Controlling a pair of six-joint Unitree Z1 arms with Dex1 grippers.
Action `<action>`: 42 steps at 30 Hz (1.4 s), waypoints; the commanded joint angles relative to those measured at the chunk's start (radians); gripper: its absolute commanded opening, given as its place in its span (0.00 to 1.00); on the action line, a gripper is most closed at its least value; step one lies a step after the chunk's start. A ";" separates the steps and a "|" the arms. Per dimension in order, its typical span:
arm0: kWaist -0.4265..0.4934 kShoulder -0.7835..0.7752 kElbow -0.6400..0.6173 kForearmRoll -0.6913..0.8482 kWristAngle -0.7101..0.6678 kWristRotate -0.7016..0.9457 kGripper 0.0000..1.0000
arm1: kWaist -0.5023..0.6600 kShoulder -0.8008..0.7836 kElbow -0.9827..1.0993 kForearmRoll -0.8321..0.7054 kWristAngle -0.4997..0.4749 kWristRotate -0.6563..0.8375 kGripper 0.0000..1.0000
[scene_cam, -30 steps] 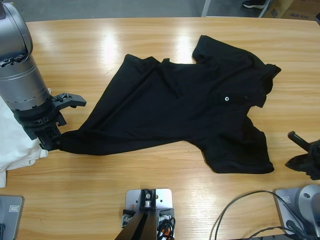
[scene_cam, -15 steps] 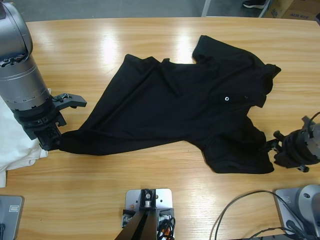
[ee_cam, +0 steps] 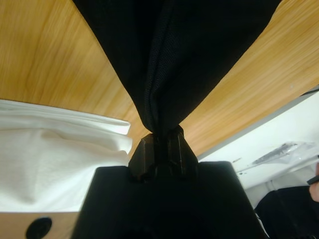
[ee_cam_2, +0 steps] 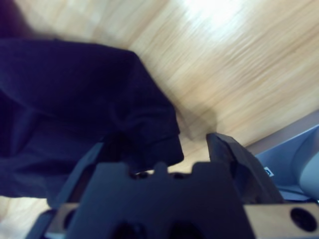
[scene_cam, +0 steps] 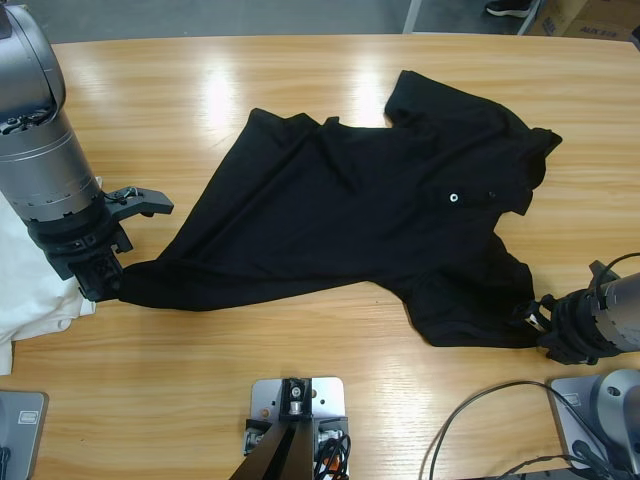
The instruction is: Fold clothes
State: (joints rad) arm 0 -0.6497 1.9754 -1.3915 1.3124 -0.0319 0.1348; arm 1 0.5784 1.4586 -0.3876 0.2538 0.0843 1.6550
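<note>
**Black polo, two grippers engaged**

Change: right gripper [scene_cam: 540,322] has moved in from the counter's right edge to the polo's lower right corner; left gripper [scene_cam: 105,280] unchanged.

Counter [scene_cam: 200,400]: one, wooden.

Black polo [scene_cam: 380,220]: one, spread flat mid-counter.

White garment [scene_cam: 30,290]: one, at the left edge.

Left fingers: clamped on the polo's gathered corner [ee_cam: 159,74].

Right fingers [ee_cam_2: 234,154]: wide, straddling the polo's hem corner [ee_cam_2: 149,134].

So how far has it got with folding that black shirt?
Early days. The black shirt lies spread out on the table, with no fold made. The left gripper is shut on one corner, and the right gripper is open around the opposite corner, not yet closed. All the folding remains, and white cloth waits at the table's edge.
</note>
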 commanded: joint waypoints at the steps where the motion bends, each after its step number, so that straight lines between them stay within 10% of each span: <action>1: -0.014 0.010 0.022 -0.007 -0.006 -0.008 0.00 | 0.014 0.007 0.054 -0.063 -0.028 -0.043 0.00; 29: -0.014 0.005 0.038 -0.023 -0.008 -0.006 0.00 | 0.011 0.007 -0.063 0.082 0.015 -0.135 0.00; 38: -0.019 -0.061 0.086 -0.021 -0.022 -0.023 0.00 | 0.011 -0.260 -0.421 0.910 -0.059 -0.086 0.00; 42: -0.024 -0.039 0.082 -0.035 -0.036 -0.021 0.00 | 0.012 -0.319 -0.442 1.038 -0.022 -0.050 0.00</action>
State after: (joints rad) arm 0 -0.6606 1.9367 -1.3405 1.2996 -0.0349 0.1306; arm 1 0.5811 1.2677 -0.7652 1.0540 0.0460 1.5562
